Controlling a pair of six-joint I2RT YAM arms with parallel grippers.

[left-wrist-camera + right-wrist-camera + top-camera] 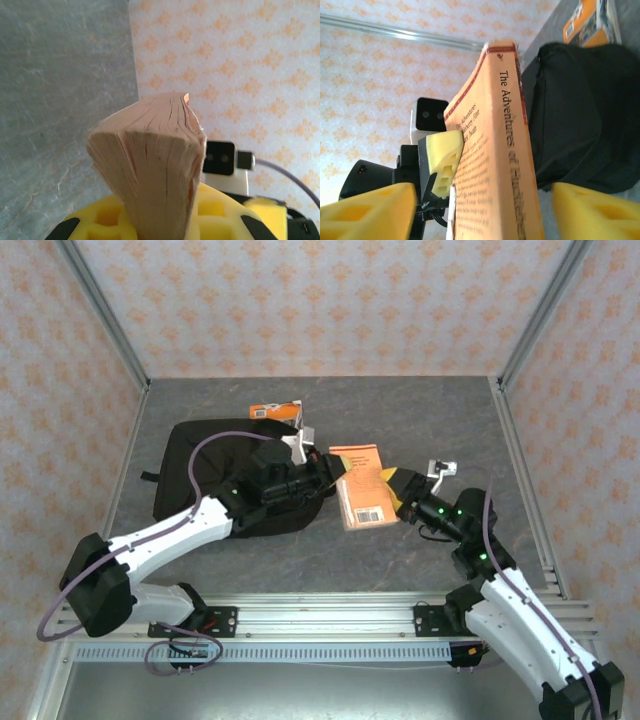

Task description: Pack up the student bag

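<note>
At the centre of the table (430, 410), the left gripper (325, 478) clamps an orange paperback (360, 485) by its page edge. The right gripper (397, 487), at the book's 3 o'clock, straddles it with fingers (365, 210) spread. The student bag (195, 455) lies flat at its 9 o'clock.

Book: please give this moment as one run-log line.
book: held right of bag | left jaws: shut on book | right jaws: open around book | packed: not yet
</note>
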